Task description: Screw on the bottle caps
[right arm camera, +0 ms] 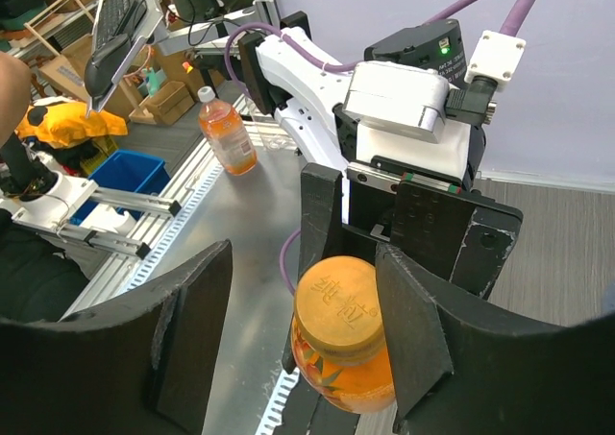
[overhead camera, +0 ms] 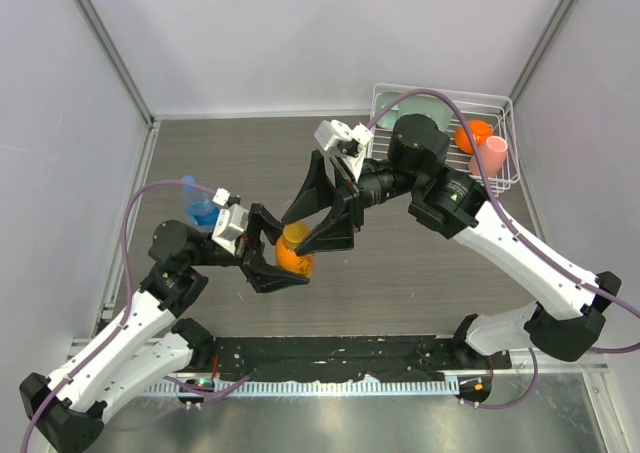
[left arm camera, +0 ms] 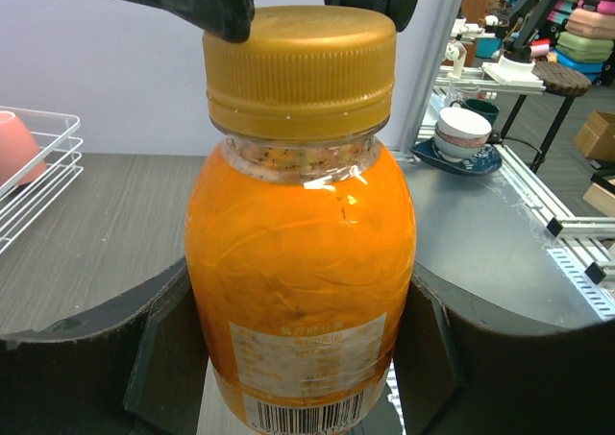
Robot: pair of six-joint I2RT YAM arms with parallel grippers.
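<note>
A: Starting with the left gripper: apart or clamped?
B: Clamped on the orange bottle, one finger pressed to each side of its belly. Holds it upright over the near middle of the table. Lifted, well clear of the top.
A: And the amber cap?
B: Sits level on that bottle's neck. Cannot tell how far screwed down.
A: Now the right gripper?
B: Hangs over the bottle from the far right and straddles the cap. Jaws apart, not clamped: from its own wrist, a plain gap on one side of the cap, the other finger just beside it or touching, hard to tell which. From the left wrist, both black fingertips up at the cap's top rim.
A: Any other bottle?
B: Yes, behind the left arm, near the table's left edge: the clear bottle, standing, with the blue cap at its top. Well apart from both grippers. Cannot tell how tight.
A: And in the far right corner?
B: A wire rack, with a pink cup and an orange cup just beside each other inside, plus a pale green plate. Partly hidden by the right arm.
</note>
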